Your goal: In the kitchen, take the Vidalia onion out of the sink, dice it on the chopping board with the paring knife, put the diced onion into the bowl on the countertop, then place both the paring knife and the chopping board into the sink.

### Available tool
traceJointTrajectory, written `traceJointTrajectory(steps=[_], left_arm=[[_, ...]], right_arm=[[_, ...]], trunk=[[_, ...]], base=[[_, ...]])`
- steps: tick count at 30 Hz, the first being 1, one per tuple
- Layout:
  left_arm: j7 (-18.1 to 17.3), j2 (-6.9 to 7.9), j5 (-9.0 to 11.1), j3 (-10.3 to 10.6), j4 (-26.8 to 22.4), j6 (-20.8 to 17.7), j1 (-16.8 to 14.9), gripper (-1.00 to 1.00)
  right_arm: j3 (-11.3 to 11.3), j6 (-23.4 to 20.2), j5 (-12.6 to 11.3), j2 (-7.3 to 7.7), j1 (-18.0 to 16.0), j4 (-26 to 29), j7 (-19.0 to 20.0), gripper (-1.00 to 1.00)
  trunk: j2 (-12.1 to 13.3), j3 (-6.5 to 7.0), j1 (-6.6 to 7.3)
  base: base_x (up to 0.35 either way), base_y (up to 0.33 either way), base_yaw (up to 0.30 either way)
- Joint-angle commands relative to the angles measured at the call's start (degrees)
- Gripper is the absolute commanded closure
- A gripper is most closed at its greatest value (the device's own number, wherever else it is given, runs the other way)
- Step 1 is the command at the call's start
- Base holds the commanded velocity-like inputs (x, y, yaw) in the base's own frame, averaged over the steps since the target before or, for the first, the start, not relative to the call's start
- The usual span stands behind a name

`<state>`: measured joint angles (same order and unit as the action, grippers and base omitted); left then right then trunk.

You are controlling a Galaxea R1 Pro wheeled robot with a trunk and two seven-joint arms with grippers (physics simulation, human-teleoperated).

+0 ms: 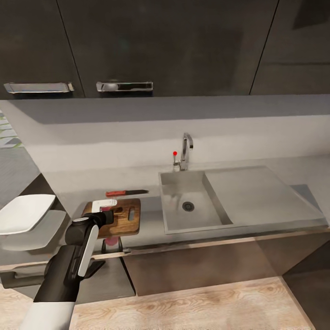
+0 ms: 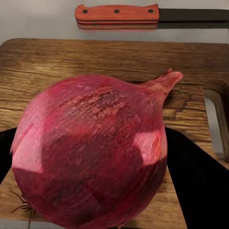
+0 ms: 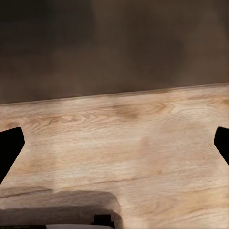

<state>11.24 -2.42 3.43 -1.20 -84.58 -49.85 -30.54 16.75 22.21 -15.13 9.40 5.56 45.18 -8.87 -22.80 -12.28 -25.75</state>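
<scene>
The Vidalia onion (image 2: 90, 152) is gripped by the left tool (image 2: 95, 191) over the chopping board (image 1: 126, 217) on the table (image 1: 256, 172), its tip pointed toward the sink (image 1: 192, 206). The paring knife (image 1: 126, 193) lies behind the board, parallel to its long edge, blade toward the sink. The right tool (image 3: 114, 143) is held spread apart over the floor (image 3: 119, 143).

light: hard-edged, uneven | shadow: faint under wall cabinets (image 1: 137, 46) | focus: slightly blurry — no glare
</scene>
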Motion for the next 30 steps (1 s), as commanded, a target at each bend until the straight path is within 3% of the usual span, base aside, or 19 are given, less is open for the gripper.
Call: traceJointTrajectory(steps=[1, 30], left_arm=[[0.33, -0.04, 0.35, -0.05, -0.06, -0.24, -0.05, 1.0], [0.31, 0.05, 0.35, -0.12, -0.06, -0.24, -0.05, 1.0]], right_arm=[[0.39, 0.15, -0.42, 0.1, -0.02, 0.09, -0.44, -1.0], [0.39, 0.14, -0.42, 0.1, -0.02, 0.09, -0.44, -1.0]], trunk=[[-0.12, -0.2, -0.03], [-0.12, -1.26, -0.03]], base=[[0.0, 0.0, 0.0], [0.048, 0.0, 0.0]])
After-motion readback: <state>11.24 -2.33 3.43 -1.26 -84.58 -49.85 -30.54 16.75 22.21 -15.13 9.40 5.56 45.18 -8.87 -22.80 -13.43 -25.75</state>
